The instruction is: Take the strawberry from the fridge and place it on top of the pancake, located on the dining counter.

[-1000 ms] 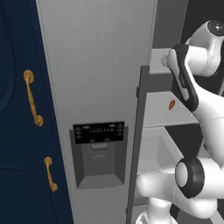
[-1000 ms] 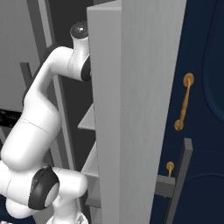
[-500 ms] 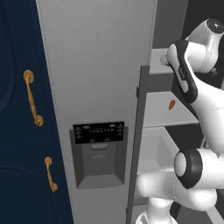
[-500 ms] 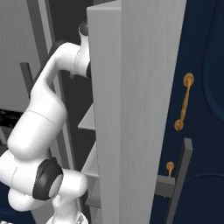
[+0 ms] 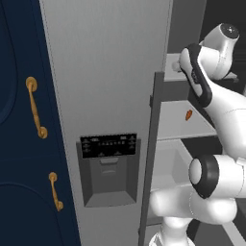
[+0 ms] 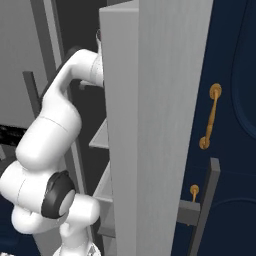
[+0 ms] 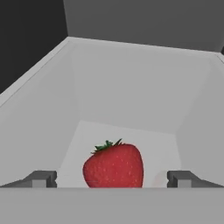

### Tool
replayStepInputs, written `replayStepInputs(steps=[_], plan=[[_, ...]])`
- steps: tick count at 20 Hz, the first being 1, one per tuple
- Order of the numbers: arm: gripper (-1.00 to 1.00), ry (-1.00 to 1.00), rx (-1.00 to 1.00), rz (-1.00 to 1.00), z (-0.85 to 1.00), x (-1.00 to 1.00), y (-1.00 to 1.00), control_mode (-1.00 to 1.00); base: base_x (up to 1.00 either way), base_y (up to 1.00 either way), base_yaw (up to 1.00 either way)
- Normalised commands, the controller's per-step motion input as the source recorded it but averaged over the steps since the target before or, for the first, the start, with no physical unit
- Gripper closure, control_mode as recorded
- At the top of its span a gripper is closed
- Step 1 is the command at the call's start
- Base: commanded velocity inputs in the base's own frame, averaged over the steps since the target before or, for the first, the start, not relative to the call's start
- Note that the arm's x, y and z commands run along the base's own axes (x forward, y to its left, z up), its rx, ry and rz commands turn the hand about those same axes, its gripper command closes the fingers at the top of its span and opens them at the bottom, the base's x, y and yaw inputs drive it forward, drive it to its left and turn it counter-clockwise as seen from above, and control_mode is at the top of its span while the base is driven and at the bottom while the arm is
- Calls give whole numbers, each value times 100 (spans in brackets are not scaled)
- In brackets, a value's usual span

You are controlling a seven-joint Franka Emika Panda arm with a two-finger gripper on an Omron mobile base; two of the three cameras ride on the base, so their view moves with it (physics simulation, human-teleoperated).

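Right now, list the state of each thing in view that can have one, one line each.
fridge: right door open, left door with the dispenser shut.
strawberry: lying in a white bin inside the fridge, between the fingertips, not yet gripped.
end effector: open, fingertips either side of the strawberry with a gap on both sides.
small orange item: resting on a fridge shelf, untouched.
navy cabinets: doors shut.

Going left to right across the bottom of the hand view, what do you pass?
Left finger tip → strawberry, sitting between the tips on the white floor of the fridge bin → right finger tip.
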Motion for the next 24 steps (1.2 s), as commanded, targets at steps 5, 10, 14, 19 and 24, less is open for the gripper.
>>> replayStepInputs(steps=[5, 10, 14, 19, 24], plan=[[-100, 0, 0, 0, -4, 15, 0, -100, 0, 0, 0], [-100, 0, 0, 0, -14, 9, 0, -100, 0, 0, 0], [100, 0, 0, 0, -28, 0, 0, -100, 0, 0, 0], [100, 0, 0, 0, -25, 16, 0, -100, 0, 0, 0], [100, -2, 0, 0, -30, 5, 4, -100, 0, 0, 0]])
